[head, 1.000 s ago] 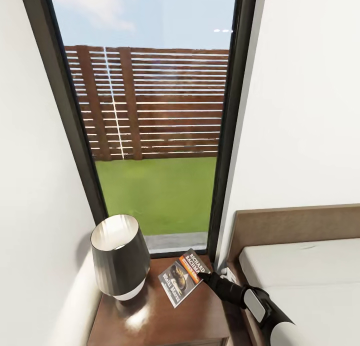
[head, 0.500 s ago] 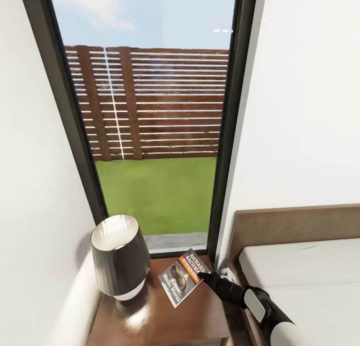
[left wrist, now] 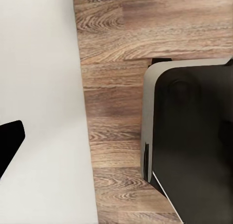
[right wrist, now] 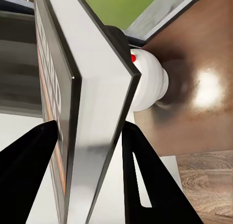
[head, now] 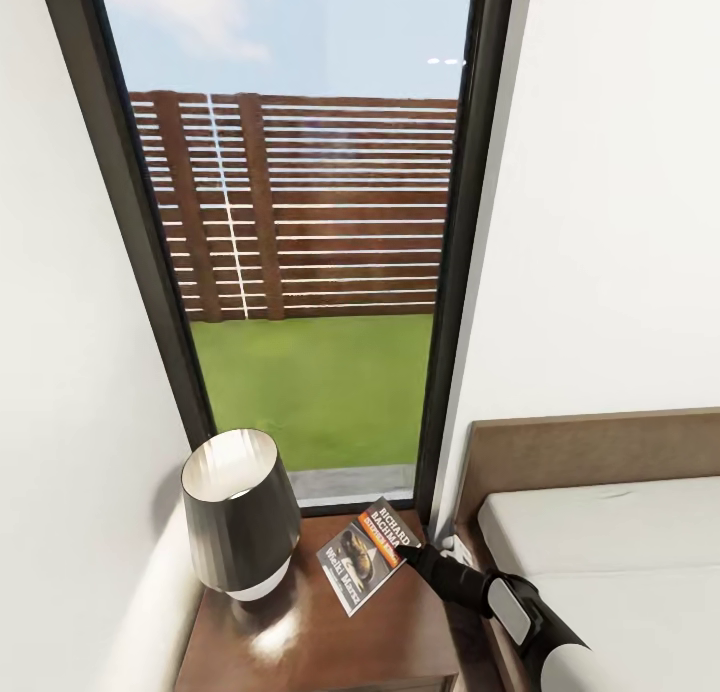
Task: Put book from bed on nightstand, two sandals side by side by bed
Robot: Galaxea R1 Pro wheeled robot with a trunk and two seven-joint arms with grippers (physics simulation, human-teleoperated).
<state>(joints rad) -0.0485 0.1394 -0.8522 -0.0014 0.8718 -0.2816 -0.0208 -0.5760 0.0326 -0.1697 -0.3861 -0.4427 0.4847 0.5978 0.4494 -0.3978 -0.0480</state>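
The book (head: 365,555), dark with an orange band and white lettering, hangs tilted over the dark brown nightstand (head: 330,642), next to the lamp. My right gripper (head: 412,552) reaches in from the bed side and is shut on the book's right edge. In the right wrist view the book (right wrist: 92,112) stands edge-on between the two black fingers (right wrist: 29,170), with the gripper (right wrist: 91,128) clamped around it. Whether the book's lower corner touches the nightstand top, I cannot tell. One black fingertip (left wrist: 9,141) of my left gripper shows over a white surface. The sandals are out of view.
A lamp (head: 238,512) with a dark shade and white base fills the nightstand's left half. The bed's grey mattress (head: 600,542) and brown headboard (head: 590,452) lie to the right. A tall dark-framed window (head: 300,222) stands behind, and a white wall is at the left.
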